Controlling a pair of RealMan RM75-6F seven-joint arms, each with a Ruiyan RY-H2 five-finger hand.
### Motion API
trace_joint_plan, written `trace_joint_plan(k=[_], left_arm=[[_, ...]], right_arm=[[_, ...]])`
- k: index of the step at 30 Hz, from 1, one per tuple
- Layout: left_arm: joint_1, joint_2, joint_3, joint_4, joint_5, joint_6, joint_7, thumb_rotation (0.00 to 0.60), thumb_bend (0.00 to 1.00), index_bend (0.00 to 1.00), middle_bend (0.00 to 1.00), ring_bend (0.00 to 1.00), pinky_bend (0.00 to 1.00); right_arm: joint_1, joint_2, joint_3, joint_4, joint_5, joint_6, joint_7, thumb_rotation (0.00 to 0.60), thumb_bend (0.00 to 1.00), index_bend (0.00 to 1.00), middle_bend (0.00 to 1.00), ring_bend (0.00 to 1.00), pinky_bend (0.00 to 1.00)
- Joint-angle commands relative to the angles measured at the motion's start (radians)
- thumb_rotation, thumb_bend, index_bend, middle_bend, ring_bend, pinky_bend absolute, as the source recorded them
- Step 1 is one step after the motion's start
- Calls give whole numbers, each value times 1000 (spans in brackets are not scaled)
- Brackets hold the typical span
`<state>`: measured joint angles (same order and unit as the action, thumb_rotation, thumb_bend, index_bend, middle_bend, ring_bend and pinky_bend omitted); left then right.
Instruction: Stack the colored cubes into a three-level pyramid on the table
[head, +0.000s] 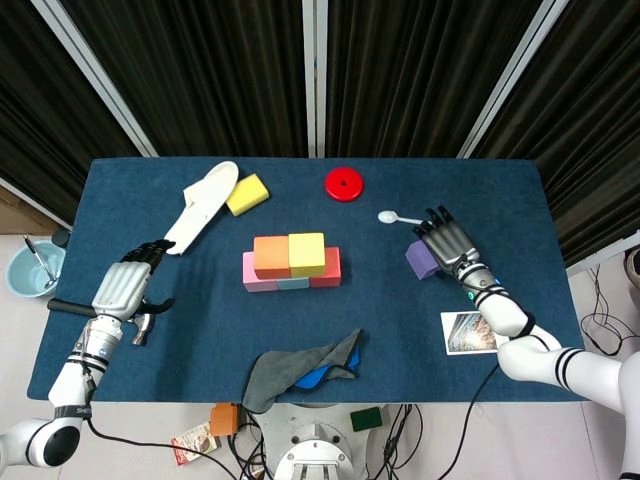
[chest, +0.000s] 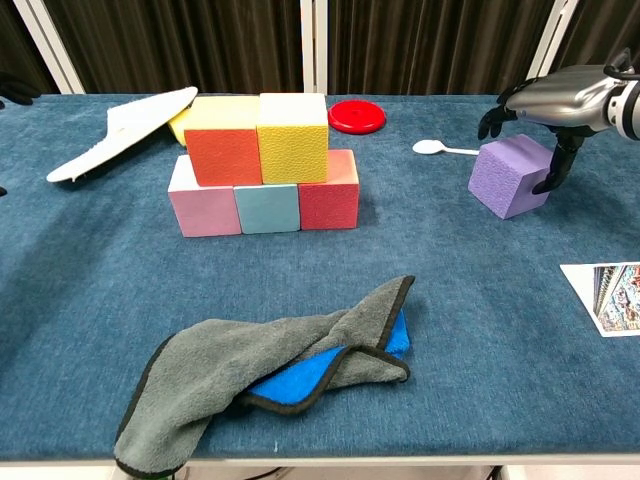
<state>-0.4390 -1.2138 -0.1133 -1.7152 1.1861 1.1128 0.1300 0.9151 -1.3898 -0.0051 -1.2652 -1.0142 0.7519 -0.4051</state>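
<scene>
Two levels of cubes stand mid-table: pink (chest: 203, 205), light blue (chest: 267, 208) and red (chest: 328, 198) below, orange (chest: 224, 152) and yellow (chest: 292, 134) on top. A purple cube (chest: 508, 176) sits apart on the right, tilted corner-on. My right hand (chest: 555, 100) arches over the purple cube (head: 420, 260), fingertips past its far top edge and thumb down beside its right face, with no firm hold visible. In the head view the right hand (head: 448, 243) covers the cube's right part. My left hand (head: 125, 288) lies open, palm down, at the table's left side.
A white insole-shaped piece (head: 200, 205) and a yellow block (head: 247, 194) lie at the back left, with a red disc (head: 343, 184) at back centre. A white spoon (chest: 443, 149) sits behind the purple cube. A picture card (head: 468, 332), a grey cloth (chest: 270, 365) and a hammer (head: 95, 310) are nearer.
</scene>
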Motion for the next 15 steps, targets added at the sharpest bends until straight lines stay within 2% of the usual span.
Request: trace_joint_plan(k=[1, 3, 6, 10, 13, 15], left_arm=[[0, -1, 0, 2, 0, -1, -3, 600, 173, 113, 98, 100, 178], [1, 0, 0, 3, 2, 0, -7, 600, 174, 113, 98, 101, 178], [6, 4, 0, 4, 4, 6, -14, 600, 174, 114, 98, 100, 178], [14, 9, 5, 7, 8, 10, -22, 600, 174, 113, 98, 100, 178], [22, 4, 17, 12, 16, 17, -11, 600, 173, 114, 98, 100, 177], [30, -5, 20, 17, 20, 32, -2, 600, 174, 113, 98, 100, 178]], right_arm=[[-8, -10, 9, 15, -11, -1, 13, 600, 193, 335, 247, 0, 0], [-16, -2, 17, 9, -29, 12, 26, 600, 229, 432, 298, 14, 0], [-32, 52, 55, -65, -55, 70, 64, 600, 244, 509, 375, 79, 0], [-26, 187, 114, -256, -38, 112, 42, 600, 243, 526, 394, 94, 0], [11, 294, 172, -435, 49, 111, -28, 600, 244, 529, 406, 106, 0], [44, 339, 201, -515, 119, 105, -73, 600, 244, 530, 419, 118, 0]])
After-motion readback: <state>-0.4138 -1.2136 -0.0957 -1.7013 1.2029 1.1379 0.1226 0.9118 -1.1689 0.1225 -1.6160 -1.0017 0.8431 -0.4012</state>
